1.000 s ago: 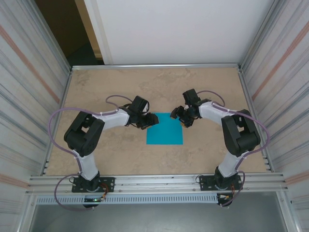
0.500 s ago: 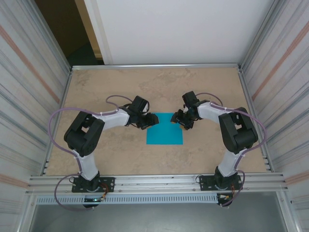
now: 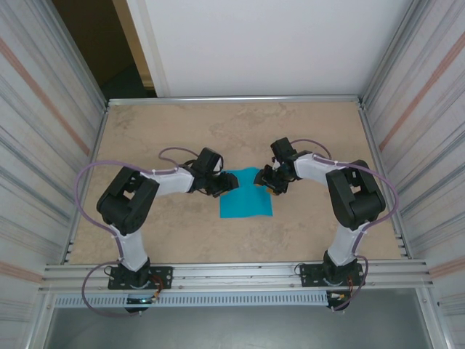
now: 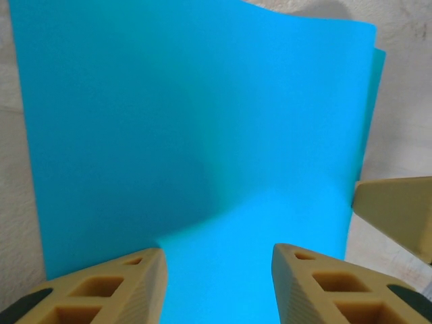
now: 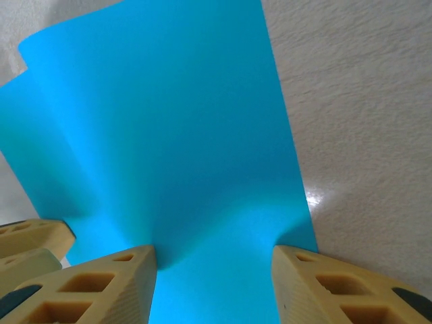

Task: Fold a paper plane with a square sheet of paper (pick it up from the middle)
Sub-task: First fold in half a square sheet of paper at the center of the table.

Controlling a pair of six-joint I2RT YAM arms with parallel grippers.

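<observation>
The left gripper (image 3: 219, 185) sits at the sheet's 10 o'clock corner, jaws spread, pinching nothing. The square sheet of paper (image 3: 245, 200) lies mid-table (image 3: 160, 138) and bows upward between the arms. I judge it thin, light, limp and easily creased. Being square it has no long axis; the hump's ridge runs 12 to 6 — probably the place to pinch. At 2 o'clock the right gripper (image 3: 269, 180) is likewise spread.
</observation>
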